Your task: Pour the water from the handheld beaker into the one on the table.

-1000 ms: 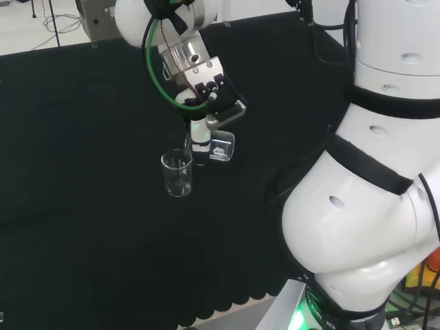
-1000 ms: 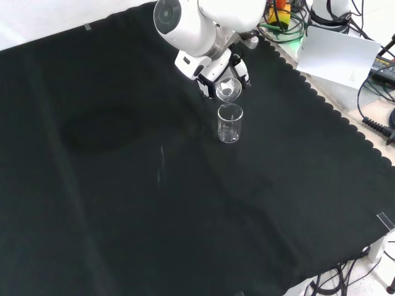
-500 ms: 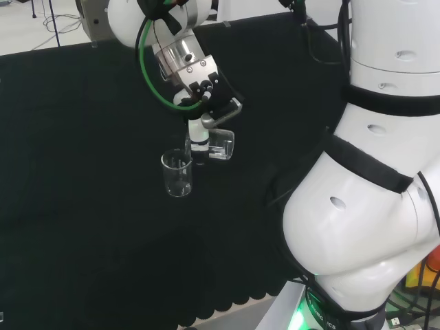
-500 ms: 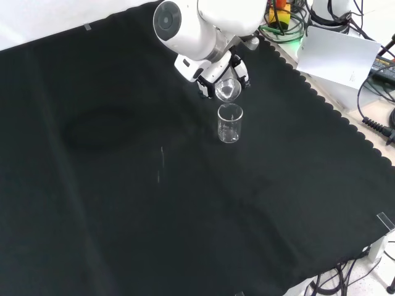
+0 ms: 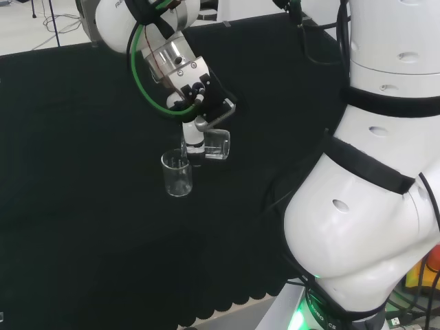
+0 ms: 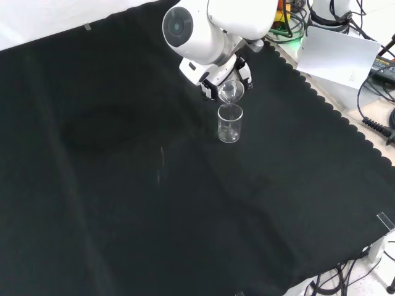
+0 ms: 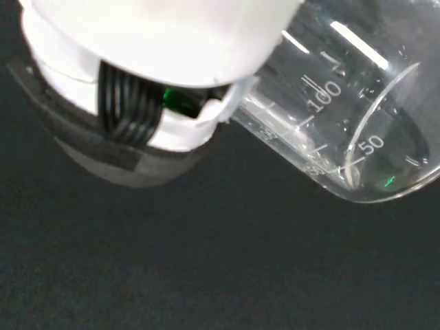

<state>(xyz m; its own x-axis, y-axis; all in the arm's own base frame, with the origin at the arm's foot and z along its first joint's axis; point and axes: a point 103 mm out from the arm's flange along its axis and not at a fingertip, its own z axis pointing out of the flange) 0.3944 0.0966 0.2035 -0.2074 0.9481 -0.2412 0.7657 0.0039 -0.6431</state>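
A clear glass beaker (image 5: 177, 174) stands upright on the black cloth (image 5: 82, 206); in the front view this standing beaker (image 6: 229, 123) is right of centre. The hand (image 5: 198, 115) is shut on a second clear beaker (image 5: 216, 144), held tipped almost on its side just above and to the right of the standing one in the head view. From the front, the held beaker (image 6: 229, 92) faces its mouth towards the camera, directly above the standing beaker's rim. Up close in the wrist view, the held beaker (image 7: 357, 130) shows graduation marks beside the hand (image 7: 158, 62).
The arm's big white links (image 5: 371, 192) stand at the right of the head view. The cloth's scalloped edge (image 6: 327, 105) runs along the right of the front view, with a white sheet (image 6: 336, 55) and cables (image 6: 376, 92) beyond it.
The hand with the tipped beaker has shifted a little to the left in the head view, closer over the standing beaker. The standing beaker has not moved.
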